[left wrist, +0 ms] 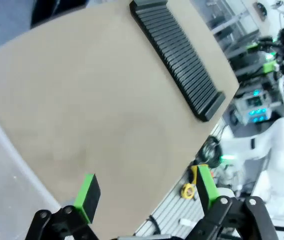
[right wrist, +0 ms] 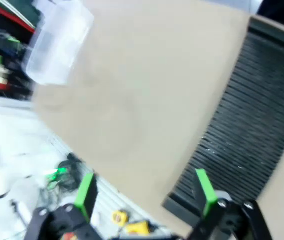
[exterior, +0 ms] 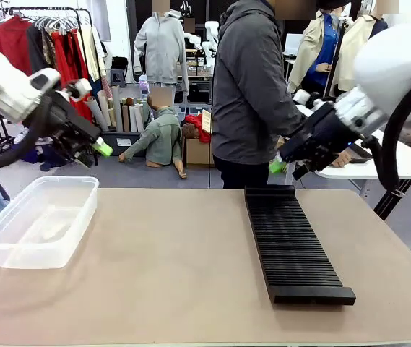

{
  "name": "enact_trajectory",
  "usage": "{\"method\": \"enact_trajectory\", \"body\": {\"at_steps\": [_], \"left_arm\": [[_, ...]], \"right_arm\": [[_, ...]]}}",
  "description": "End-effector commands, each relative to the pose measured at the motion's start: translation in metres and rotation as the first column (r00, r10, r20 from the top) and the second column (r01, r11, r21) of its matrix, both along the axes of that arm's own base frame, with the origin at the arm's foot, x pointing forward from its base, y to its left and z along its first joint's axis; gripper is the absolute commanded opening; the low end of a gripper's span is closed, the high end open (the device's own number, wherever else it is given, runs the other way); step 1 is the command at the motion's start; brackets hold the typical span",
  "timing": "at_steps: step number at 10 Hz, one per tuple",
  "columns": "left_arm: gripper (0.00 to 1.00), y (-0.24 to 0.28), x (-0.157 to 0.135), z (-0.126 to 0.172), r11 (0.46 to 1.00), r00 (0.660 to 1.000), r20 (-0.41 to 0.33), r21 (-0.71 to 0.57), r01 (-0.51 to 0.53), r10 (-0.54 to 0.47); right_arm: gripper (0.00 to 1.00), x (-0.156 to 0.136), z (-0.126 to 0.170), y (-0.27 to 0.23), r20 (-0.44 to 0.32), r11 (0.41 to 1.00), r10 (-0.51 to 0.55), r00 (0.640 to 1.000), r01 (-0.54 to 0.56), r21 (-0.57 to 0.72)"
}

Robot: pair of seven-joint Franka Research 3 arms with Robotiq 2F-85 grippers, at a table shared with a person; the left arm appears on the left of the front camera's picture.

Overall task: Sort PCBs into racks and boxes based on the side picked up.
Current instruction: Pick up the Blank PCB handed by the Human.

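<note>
A long black slotted rack [exterior: 294,242] lies on the tan table, right of centre; it also shows as the rack [left wrist: 176,57] in the left wrist view and the rack [right wrist: 244,130] in the right wrist view. A clear plastic box [exterior: 39,219] sits at the table's left, seen again as the box [right wrist: 59,42]. No PCBs are in view. My left gripper [exterior: 97,150] hangs open above the box's far end, jaws apart with nothing between them, also seen as the left gripper [left wrist: 146,192]. My right gripper [exterior: 283,168] is open above the rack's far end, seen too as the right gripper [right wrist: 144,192].
A person in a grey jacket [exterior: 252,79] stands at the far side of the table, behind the rack. A white table [exterior: 378,163] stands behind on the right. The tan tabletop [exterior: 169,260] lies bare between box and rack.
</note>
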State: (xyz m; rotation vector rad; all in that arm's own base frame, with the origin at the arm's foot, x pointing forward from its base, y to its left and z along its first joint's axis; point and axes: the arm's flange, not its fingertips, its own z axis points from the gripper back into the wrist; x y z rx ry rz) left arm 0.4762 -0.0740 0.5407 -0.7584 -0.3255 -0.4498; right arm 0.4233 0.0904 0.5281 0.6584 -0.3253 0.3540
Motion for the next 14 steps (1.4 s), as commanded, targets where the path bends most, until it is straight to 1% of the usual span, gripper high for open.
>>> {"method": "enact_trajectory", "body": {"at_steps": [1, 2, 3, 4, 5, 6, 7, 9, 10, 12, 13, 14], "left_arm": [[1.00, 0.032, 0.005, -0.008, 0.989, 0.997, -0.011, -0.130, -0.074, 0.073], [1.00, 0.050, 0.002, -0.009, 0.976, 0.995, -0.015, -0.194, -0.097, 0.096], [1.00, 0.069, -0.005, -0.010, 0.949, 0.993, -0.017, -0.292, -0.116, 0.116], [1.00, 0.086, -0.013, -0.010, 0.923, 0.991, -0.003, -0.363, -0.128, 0.136], [1.00, 0.101, -0.019, -0.012, 0.904, 0.987, 0.008, -0.404, -0.144, 0.161], [1.00, 0.115, -0.025, -0.017, 0.889, 0.985, 0.019, -0.435, -0.144, 0.169], [1.00, 0.135, -0.029, -0.027, 0.870, 0.983, 0.018, -0.470, -0.152, 0.181], [1.00, 0.166, -0.037, -0.041, 0.819, 0.974, 0.029, -0.548, -0.172, 0.224], [1.00, 0.174, -0.041, -0.046, 0.812, 0.971, 0.049, -0.559, -0.166, 0.232], [1.00, 0.176, -0.040, -0.049, 0.813, 0.970, 0.089, -0.567, -0.136, 0.224], [1.00, 0.172, -0.038, -0.046, 0.833, 0.971, 0.129, -0.544, -0.098, 0.199], [1.00, 0.183, -0.043, -0.049, 0.822, 0.970, 0.048, -0.543, -0.174, 0.237]], "right_arm": [[1.00, 0.009, -0.005, -0.035, -0.057, 0.975, -0.004, 0.998, 0.017, 0.224], [1.00, 0.006, -0.005, -0.048, -0.058, 0.943, 0.008, 0.998, 0.012, 0.334], [1.00, 0.000, -0.008, -0.066, -0.062, 0.894, 0.012, 0.998, 0.017, 0.448], [1.00, -0.006, -0.014, -0.084, -0.069, 0.843, -0.002, 0.998, 0.039, 0.537], [1.00, -0.013, -0.018, -0.098, -0.068, 0.784, -0.025, 0.997, 0.062, 0.618], [1.00, -0.020, -0.019, -0.108, -0.052, 0.751, -0.045, 0.998, 0.069, 0.657], [1.00, -0.025, -0.022, -0.114, -0.048, 0.730, -0.057, 0.997, 0.074, 0.679], [1.00, -0.033, -0.026, -0.127, -0.054, 0.705, -0.091, 0.994, 0.103, 0.702], [1.00, -0.037, -0.025, -0.132, -0.049, 0.697, -0.106, 0.993, 0.109, 0.709], [1.00, -0.038, -0.023, -0.136, -0.034, 0.711, -0.101, 0.994, 0.096, 0.697], [1.00, -0.037, -0.021, -0.136, 0.047, 0.722, -0.075, 0.996, 0.022, 0.692], [1.00, -0.036, -0.025, -0.141, -0.076, 0.718, -0.105, 0.992, 0.129, 0.684]]}}
